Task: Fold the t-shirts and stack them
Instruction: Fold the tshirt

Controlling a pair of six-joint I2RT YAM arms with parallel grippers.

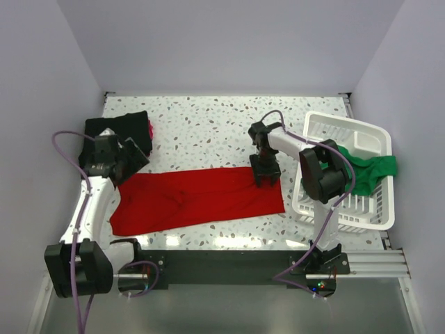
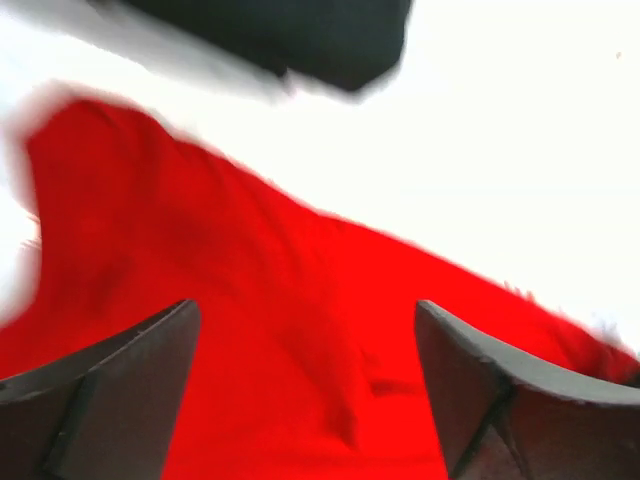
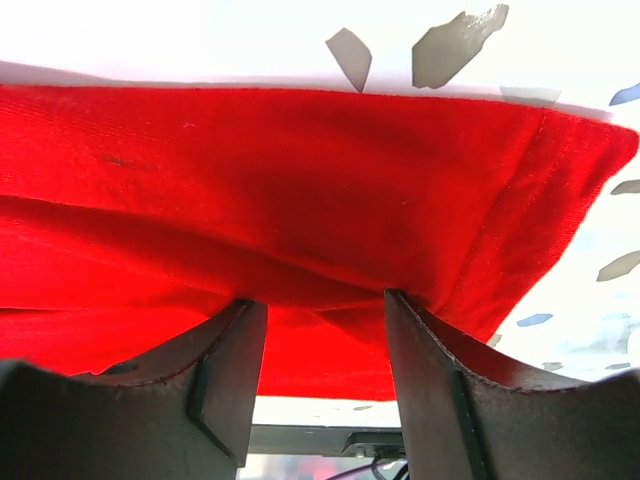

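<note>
Nearest the arm bases, the bright red cloth t-shirt [image 1: 201, 198] lies as a long strip on the white speckled table [image 1: 208, 118]; I judge its folding to be half done. The left gripper [image 2: 304, 305] hangs wide open over its left end. The right gripper [image 3: 320, 300] stands half-parted astride the right edge, apparently not pinching. The next move calls for doubling the strip over. Farther off are a folded black t-shirt [image 1: 118, 127] and a green t-shirt [image 1: 375, 169] draped over the white slatted plastic basket [image 1: 334, 125]. No writing is legible.
</note>
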